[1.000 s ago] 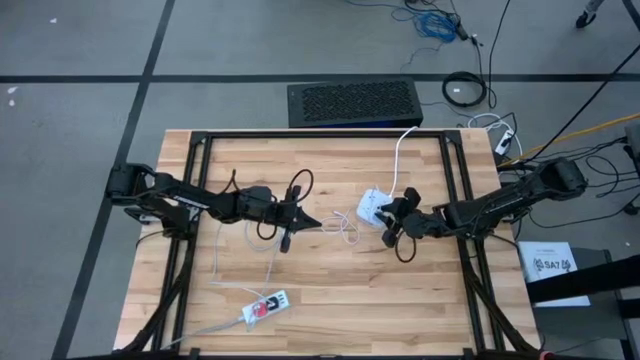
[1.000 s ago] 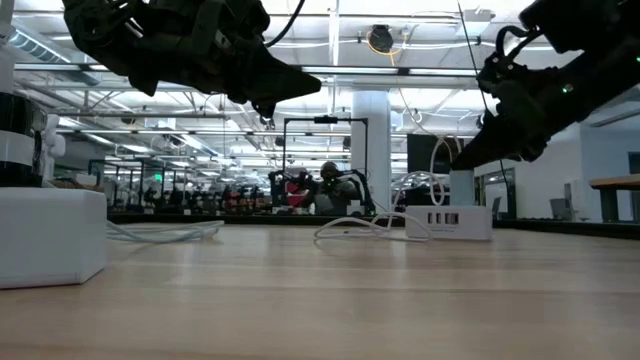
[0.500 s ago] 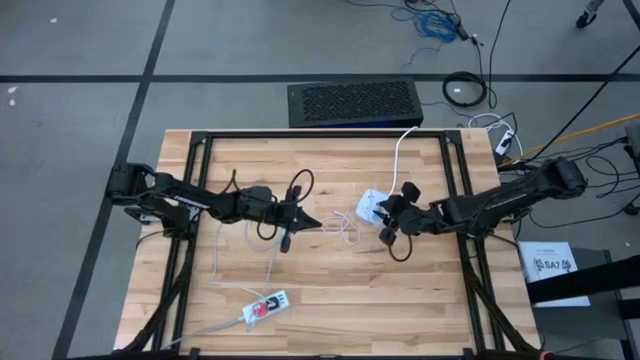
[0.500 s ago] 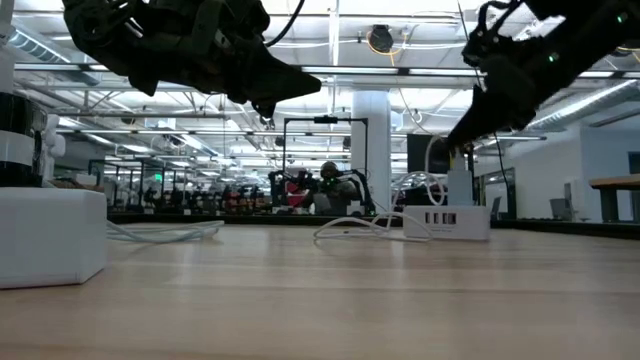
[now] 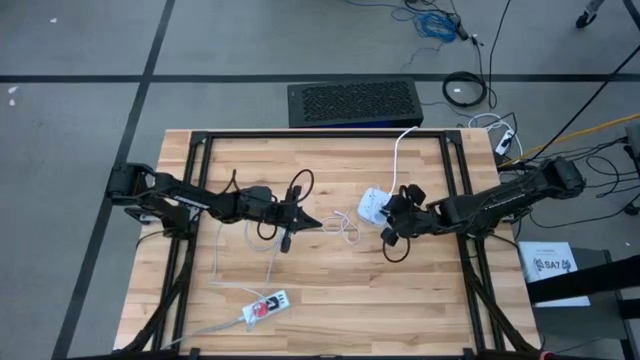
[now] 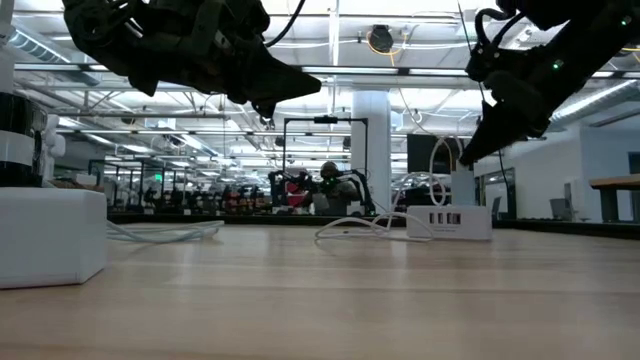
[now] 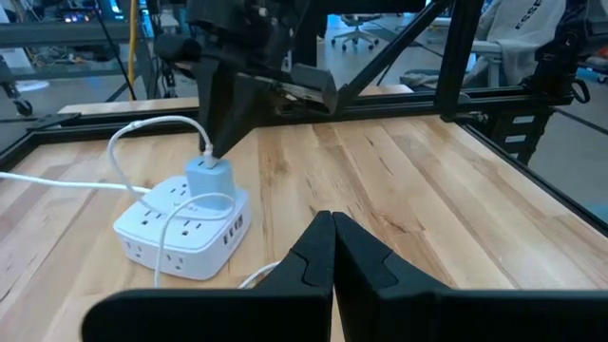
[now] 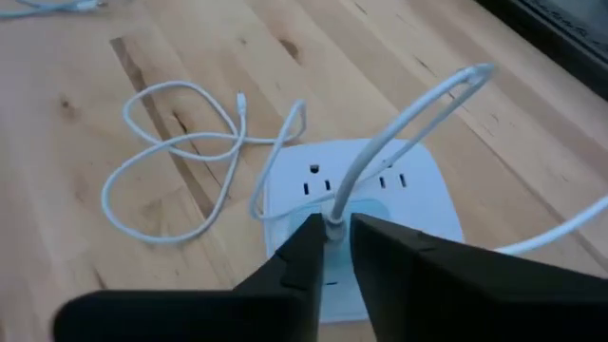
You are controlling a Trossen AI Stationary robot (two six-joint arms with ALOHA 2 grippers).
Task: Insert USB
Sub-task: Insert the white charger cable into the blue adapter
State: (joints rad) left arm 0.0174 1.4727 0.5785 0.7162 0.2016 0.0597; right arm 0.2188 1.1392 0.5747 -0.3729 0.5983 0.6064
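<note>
Two slim black jointed arms (image 5: 200, 203) with looped black cables near the wrists, bulkier dark housings at the shoulders, each ending in a gripper (image 7: 332, 249) of two matte black, wedge-shaped fingers (image 8: 285, 271) tapering to points.

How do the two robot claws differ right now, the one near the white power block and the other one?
The right gripper hangs over the white power strip, fingers slightly apart astride the cable at its plug; the left gripper is pressed shut on nothing. The right gripper sits right at the strip, while the left gripper hovers farther off, near the loose white cable. Both are dark, two-fingered, and raised above the wooden table.
</note>
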